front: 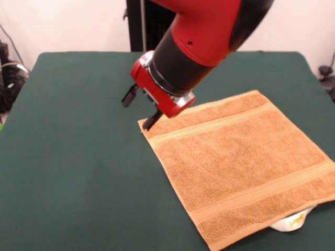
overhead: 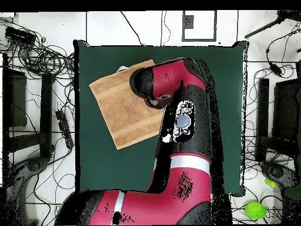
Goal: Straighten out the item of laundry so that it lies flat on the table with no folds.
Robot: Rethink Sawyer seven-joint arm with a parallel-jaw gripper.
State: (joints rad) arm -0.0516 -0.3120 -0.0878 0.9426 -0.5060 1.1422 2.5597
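The orange-tan towel (front: 241,167) lies spread flat on the dark green table (front: 78,157), on the right side in the front view, with two flat woven bands across it. A white label (front: 290,222) sticks out from under its near edge. My gripper (front: 140,108) hangs over the towel's far left corner, open, holding nothing. One fingertip (front: 152,121) is at that corner and the other is over bare table. In the overhead view the towel (overhead: 120,109) lies at the table's upper left, and the arm hides the gripper and one towel corner.
The red and black arm (overhead: 176,118) reaches across the middle of the table (overhead: 223,118) in the overhead view. Cables and stands lie on the floor round the table. The towel's near right corner is close to the table's edge in the front view.
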